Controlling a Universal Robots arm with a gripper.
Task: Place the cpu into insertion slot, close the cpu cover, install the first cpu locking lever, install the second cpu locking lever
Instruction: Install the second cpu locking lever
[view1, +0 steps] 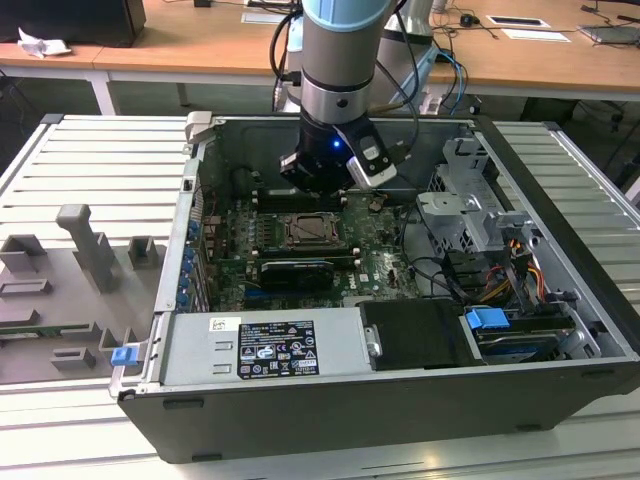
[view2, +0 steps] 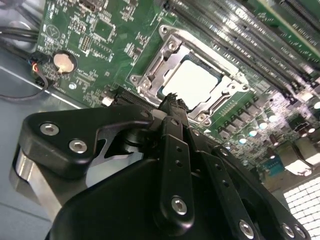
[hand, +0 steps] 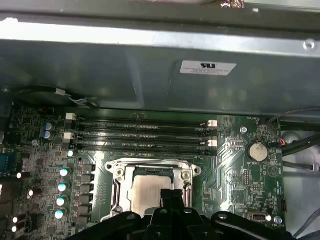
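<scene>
Nearest the lens in both wrist views is the black two-fingered gripper (view2: 172, 102), its linkage plates studded with silver screws; the slim fingertips (hand: 172, 196) are pressed together with nothing between them, hanging just above the near edge of the cpu (view2: 192, 80), a flat square chip with a pale silver-grey metal face. That chip lies seated in the insertion slot (hand: 150, 192), a dark square socket with a silver metal rim, and the cpu cover (view2: 165, 52), a thin silver frame plate with a large central window, lies flat around the chip.

In the exterior view the grey and light-blue arm (view1: 340, 60) comes straight down into the open dark grey computer case (view1: 400, 400), wrist vertical, gripper above the socket (view1: 305, 232) on the green motherboard (view1: 380, 255). Beyond the socket run long black memory slots (hand: 142, 135); a round silver coin battery (hand: 258, 151) sits beside them. A grey power supply box (view1: 265, 345) fills the case's near side, with bundled cables (view1: 470, 275) toward the exterior view's right.
</scene>
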